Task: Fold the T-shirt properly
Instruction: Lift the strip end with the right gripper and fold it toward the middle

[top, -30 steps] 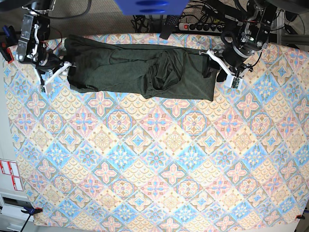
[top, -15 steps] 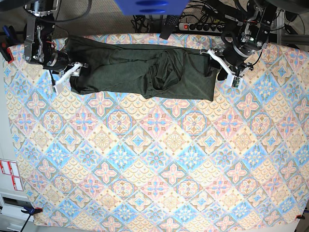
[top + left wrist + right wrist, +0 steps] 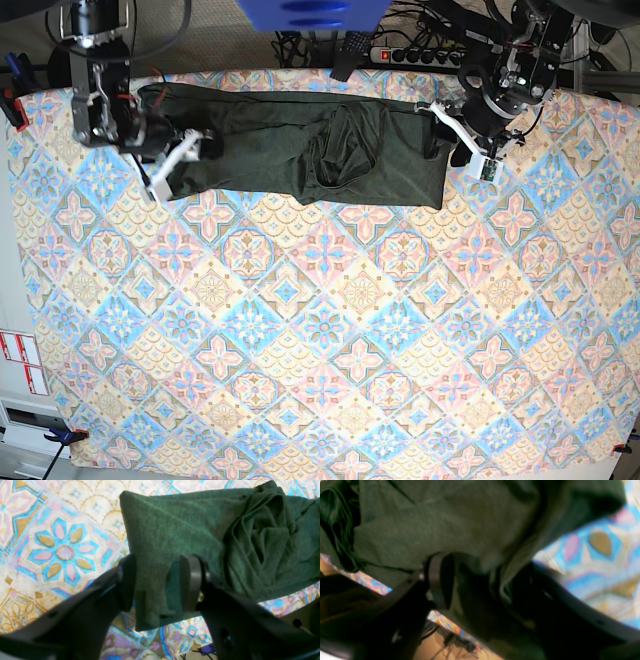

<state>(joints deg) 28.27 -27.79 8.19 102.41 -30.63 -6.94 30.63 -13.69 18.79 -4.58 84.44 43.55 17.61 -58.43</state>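
T-shirt (image 3: 300, 150): dark olive, lying as a long band on the patterned tablecloth (image 3: 320, 330). Left gripper (image 3: 157, 585): part open above one end, nothing between its jaws. Right gripper (image 3: 472, 585): moving over the opposite end, jaws still open.

Base view was bright, evenly lit and sharp, shadows soft. Left wrist view was well lit, near fingers (image 3: 190, 582) slightly soft. Right wrist view was dim and blurred, the T-shirt (image 3: 440, 525) smeared, tablecloth (image 3: 595, 555) defocused.
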